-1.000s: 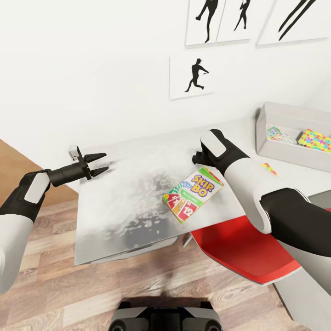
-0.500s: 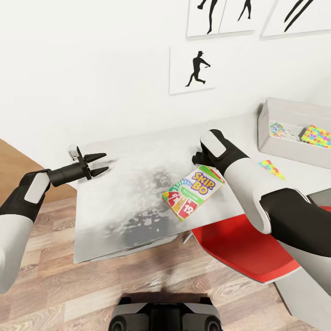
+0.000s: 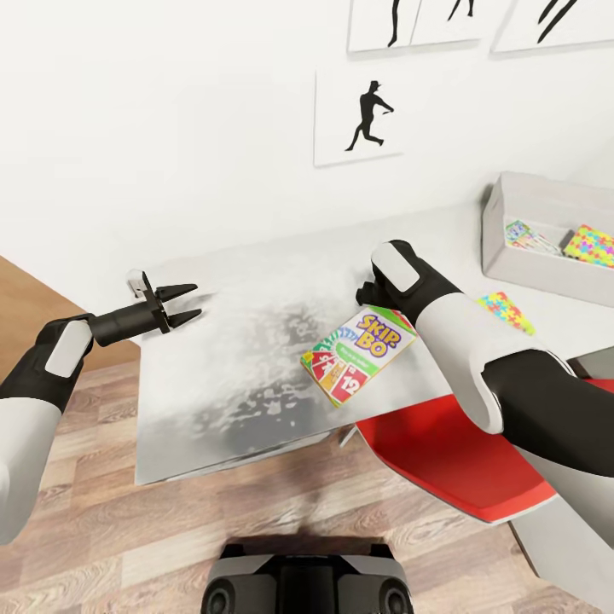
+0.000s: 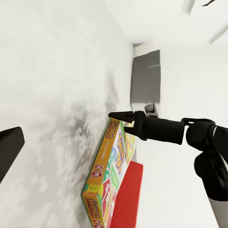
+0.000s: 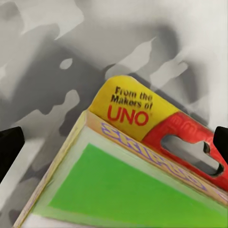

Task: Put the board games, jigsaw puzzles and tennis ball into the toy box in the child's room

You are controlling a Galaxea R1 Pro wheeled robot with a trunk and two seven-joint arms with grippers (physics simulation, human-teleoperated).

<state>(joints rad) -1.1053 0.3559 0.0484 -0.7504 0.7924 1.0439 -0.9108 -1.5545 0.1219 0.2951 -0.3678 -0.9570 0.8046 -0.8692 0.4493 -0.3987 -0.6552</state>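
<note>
Left end effector [image 3: 189, 304]: fingers spread, empty, held above the left end of the desk [image 3: 247, 358]. Skip-Bo board game [image 3: 358, 355]: lies flat on the desk near its front edge. Right end effector [image 4: 116, 115]: positioned just over the box's far end, fingers apart, nothing clamped. Jigsaw puzzle [image 3: 506, 309]: flat on the desk, right of the box. Toy box [image 3: 546, 239]: at the far right, containing another puzzle [image 3: 589, 246].

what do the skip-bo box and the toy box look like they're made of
Skip-Bo box: probably printed cardboard, with a glossy colour cover and a punched hang tab seen from the right wrist. Toy box: likely matte moulded plastic, judging by plain pale grey sloping walls, though the render leaves this open.
</note>
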